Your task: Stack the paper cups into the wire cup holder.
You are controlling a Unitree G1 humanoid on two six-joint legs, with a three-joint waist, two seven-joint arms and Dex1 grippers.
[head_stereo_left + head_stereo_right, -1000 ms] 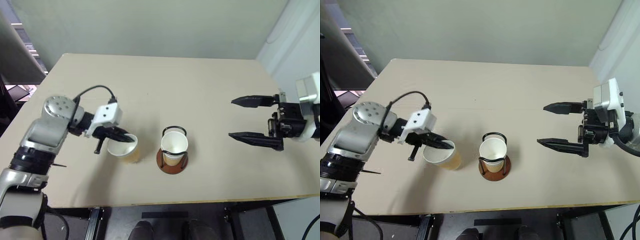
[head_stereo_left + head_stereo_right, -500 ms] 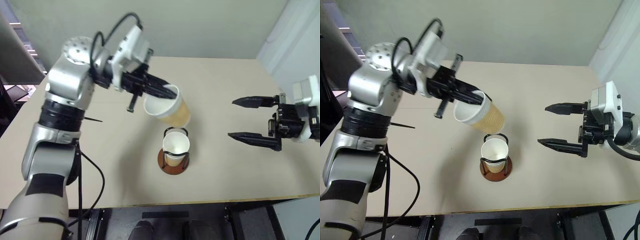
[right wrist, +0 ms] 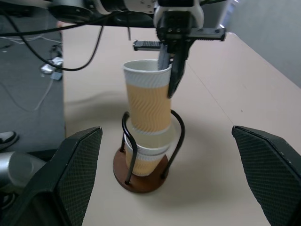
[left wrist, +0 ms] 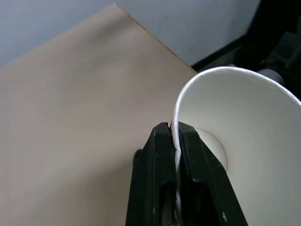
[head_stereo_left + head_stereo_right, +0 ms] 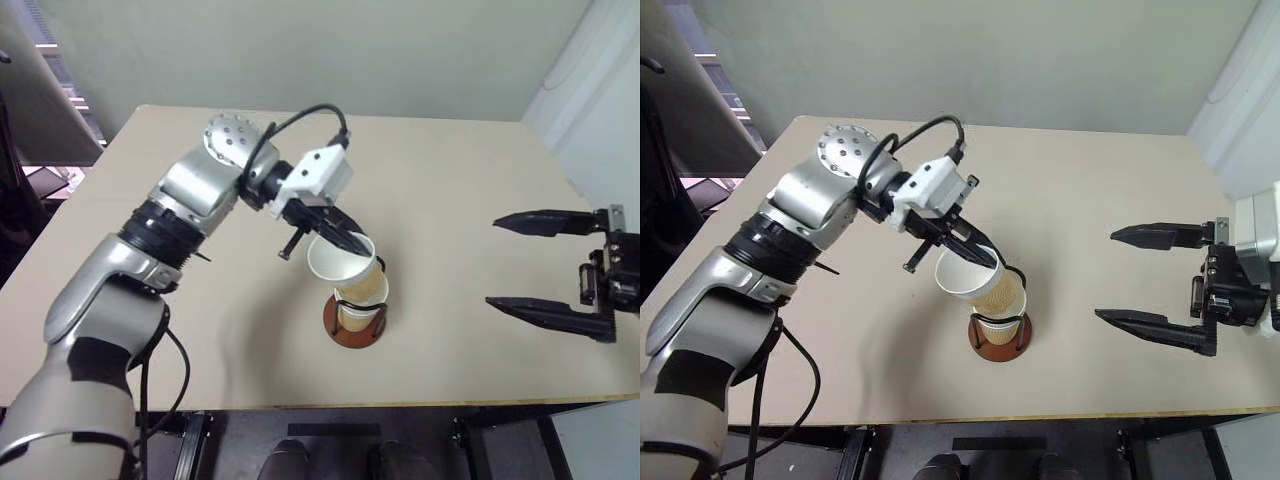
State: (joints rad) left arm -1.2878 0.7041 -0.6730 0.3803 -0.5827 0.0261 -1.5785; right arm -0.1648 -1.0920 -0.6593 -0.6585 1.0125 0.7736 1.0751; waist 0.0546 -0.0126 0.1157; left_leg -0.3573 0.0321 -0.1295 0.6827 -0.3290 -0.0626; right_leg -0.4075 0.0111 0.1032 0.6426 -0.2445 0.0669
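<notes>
The left tool (image 5: 975, 252) pinches the rim of a paper cup (image 5: 970, 279), holding it tilted with its base inside a second cup (image 3: 146, 153) seated in the wire holder (image 5: 1001, 333) near the desk's (image 5: 1090, 210) front edge. The right tool (image 5: 1160, 284) hangs empty well to the side, fingers spread wide.

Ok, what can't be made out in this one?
- Head views: the cup already in the wire cup holder is mostly covered by the held cup; how deep the held one sits is clearer in the right wrist view.
- Left wrist view: the left gripper fingers and the cup's white inside block the holder.
- Right wrist view: the right gripper's fingers are cut off by the bottom edge.
- A third cup: I cannot say where it is.
</notes>
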